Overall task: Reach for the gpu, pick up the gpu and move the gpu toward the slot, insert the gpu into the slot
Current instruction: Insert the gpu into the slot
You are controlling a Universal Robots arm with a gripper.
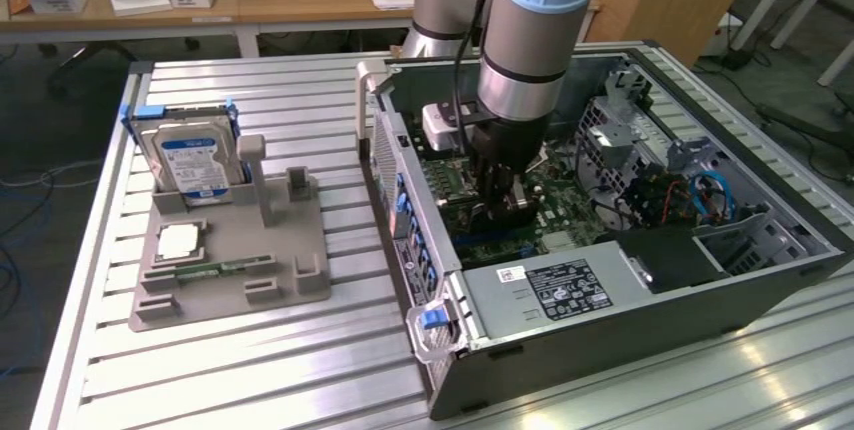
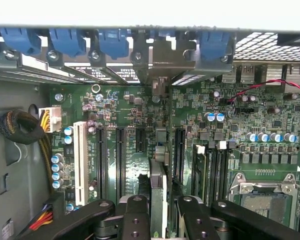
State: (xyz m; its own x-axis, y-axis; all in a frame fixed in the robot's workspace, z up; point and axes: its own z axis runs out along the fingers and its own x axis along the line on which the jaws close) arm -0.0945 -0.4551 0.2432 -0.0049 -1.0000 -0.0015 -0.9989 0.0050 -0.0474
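I see my gripper (image 2: 160,210) down inside the open computer case (image 1: 641,320), low over the green board (image 2: 140,115). Its two black fingers (image 2: 135,217) are pinched in close on the gpu (image 2: 158,187), which stands on its thin edge between them. The card points down at the board, in line with the long black slots (image 2: 121,155). Its grey metal end (image 2: 162,65) sits up by the back wall of the case, next to the blue clips (image 2: 112,40). I cannot tell if the bottom edge is all the way in the slot yet.

I think the card is light, thin and stiff, and it could crack if I bend or twist it. The flat sides are the best place to hold it, near the top edge, away from the little parts. It may slip if my grip is loose.

Out on the tabletop (image 1: 267,350), the hard drive (image 1: 191,155) stands in its grey holder (image 1: 227,270)
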